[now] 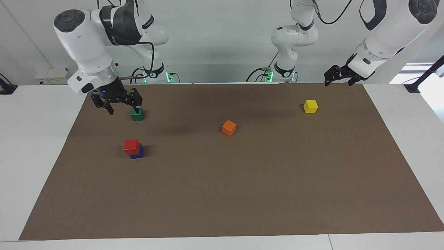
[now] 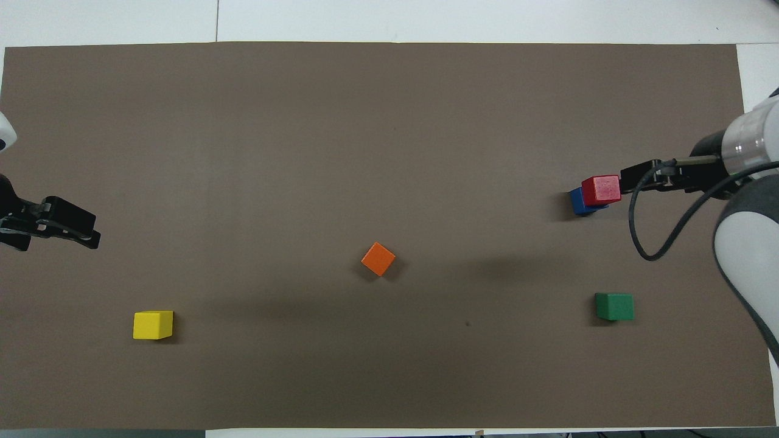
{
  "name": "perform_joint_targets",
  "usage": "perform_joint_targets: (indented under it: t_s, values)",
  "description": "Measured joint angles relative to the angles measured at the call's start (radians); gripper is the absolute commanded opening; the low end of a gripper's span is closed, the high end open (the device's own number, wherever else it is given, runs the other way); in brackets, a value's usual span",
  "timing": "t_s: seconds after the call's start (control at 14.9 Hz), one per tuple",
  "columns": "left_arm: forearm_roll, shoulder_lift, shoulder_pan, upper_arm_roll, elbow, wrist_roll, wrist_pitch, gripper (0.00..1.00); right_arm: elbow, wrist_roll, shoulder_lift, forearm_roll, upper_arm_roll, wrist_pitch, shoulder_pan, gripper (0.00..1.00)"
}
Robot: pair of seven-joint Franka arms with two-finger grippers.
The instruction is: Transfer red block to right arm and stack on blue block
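The red block sits on top of the blue block, toward the right arm's end of the table, and the stack looks made, though the red cube overhangs slightly, shifted off the blue one's centre. That offset is the worry: a knock or a jolt to the brown mat could tip it off. The right gripper hangs empty with its jaws spread, up off the mat near the stack; the green block lies nearer the robots than the stack. If the right arm swings low on its way out, its fingers or its dangling cable could clip either cube. The left gripper waits over the mat's corner at the left arm's end, close to the yellow block; its jaws are open. The orange block lies mid-mat, well apart.
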Motion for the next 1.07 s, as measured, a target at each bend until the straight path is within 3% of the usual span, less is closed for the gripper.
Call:
perform_joint_targets:
  t_s: [0.2, 0.4, 1.07]
  values:
    - [0.0, 0.0, 0.0, 0.0, 0.0, 0.0, 0.0, 1.0, 0.001, -0.019, -0.075, 0.0, -0.005, -0.095, -0.016, 1.0]
    - [0.0, 0.0, 0.0, 0.0, 0.0, 0.0, 0.0, 1.0, 0.006, -0.104, -0.097, 0.0, -0.018, -0.135, -0.033, 0.99]
    - [0.0, 0.0, 0.0, 0.0, 0.0, 0.0, 0.0, 1.0, 0.149, -0.131, 0.0, -0.01, -0.026, -0.242, -0.104, 0.99]
